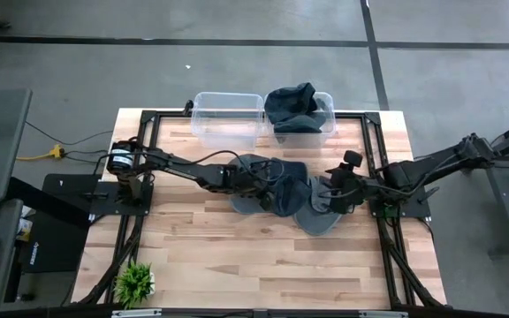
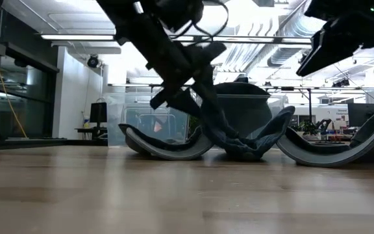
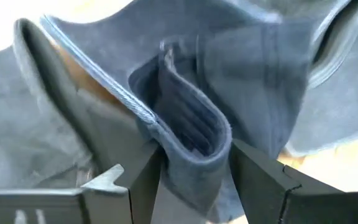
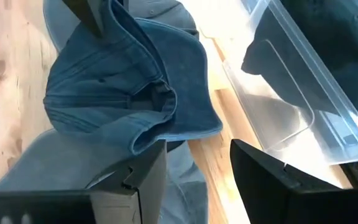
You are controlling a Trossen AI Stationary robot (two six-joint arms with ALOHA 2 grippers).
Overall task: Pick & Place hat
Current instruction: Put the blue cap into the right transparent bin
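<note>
Table (image 1: 263, 265): you work over a light wooden top; the caps lie near its middle, the bins at its 12 o'clock edge.
Bins: two clear plastic bins stand side by side. The left bin (image 1: 228, 119) looks empty; the right bin (image 1: 325, 132) already holds a dark cap (image 1: 292, 104).
Caps: a heap of grey-blue denim caps (image 1: 281, 190) lies centre-table, another cap (image 1: 318, 216) at its 4 o'clock.
Left gripper (image 3: 194, 171): your fingers are about half open around a folded band of one denim cap (image 3: 191, 124), with cloth filling the gap between them. In the low view that cap hangs partly raised while its lower cloth rests on the pile.
Right gripper (image 4: 197, 168): it hovers at the heap's 3 o'clock, fingers part open, holding nothing, a cap brim just ahead of it.
Risk: the pinch is on soft cloth only, so the cap could slide out on a fast lift. Overlapping caps may drag up with it.
Obstruction: the near bin walls stand between heap and bins; the right arm crowds the heap.
Other: a small potted plant (image 1: 135, 283) sits at 7 o'clock, well apart.
</note>
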